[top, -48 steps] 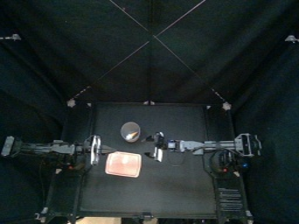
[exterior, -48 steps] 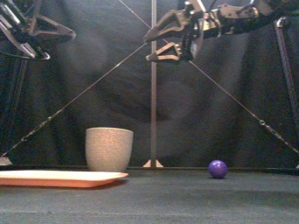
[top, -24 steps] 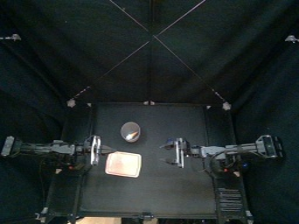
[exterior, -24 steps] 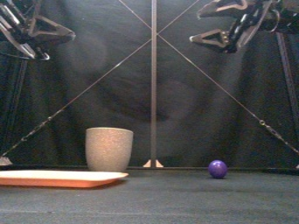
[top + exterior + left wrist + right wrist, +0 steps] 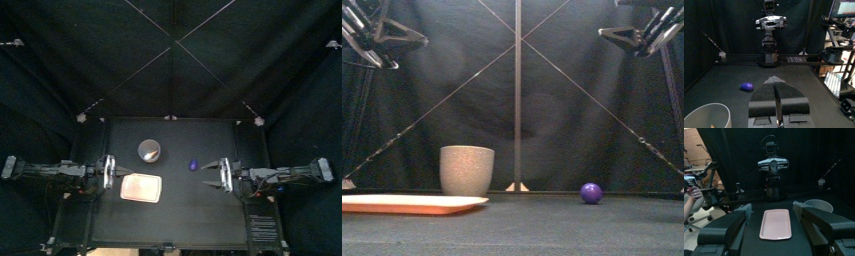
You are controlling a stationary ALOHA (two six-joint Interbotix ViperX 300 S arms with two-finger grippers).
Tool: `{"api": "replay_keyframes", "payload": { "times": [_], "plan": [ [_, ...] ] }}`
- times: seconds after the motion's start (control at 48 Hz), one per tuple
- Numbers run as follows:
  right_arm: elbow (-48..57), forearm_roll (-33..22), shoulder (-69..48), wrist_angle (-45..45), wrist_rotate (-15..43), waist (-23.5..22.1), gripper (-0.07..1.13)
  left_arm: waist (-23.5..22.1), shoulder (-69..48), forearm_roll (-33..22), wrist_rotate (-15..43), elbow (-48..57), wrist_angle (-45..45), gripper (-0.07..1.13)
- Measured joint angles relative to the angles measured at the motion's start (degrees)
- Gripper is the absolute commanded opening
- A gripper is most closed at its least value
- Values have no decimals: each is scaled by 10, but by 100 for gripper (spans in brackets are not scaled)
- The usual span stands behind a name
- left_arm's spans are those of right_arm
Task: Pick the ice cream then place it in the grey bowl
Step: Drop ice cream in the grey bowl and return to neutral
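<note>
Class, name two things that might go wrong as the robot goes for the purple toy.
The purple toy is oblong and may roll off when the open right claw closes. The grey cup has a wide mouth, but a drop may still miss or tip it.

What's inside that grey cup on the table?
A small white-and-orange thing: the top view shows it inside the grey cup. The small purple toy lies outside it.
</note>
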Motion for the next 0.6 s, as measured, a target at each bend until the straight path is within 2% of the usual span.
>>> {"api": "replay_keyframes", "payload": {
  "times": [0.604],
  "plan": [
    [34, 19, 3, 1, 0, 4, 99, 0, 0, -1, 1, 0, 0, -2]
  ]
}}
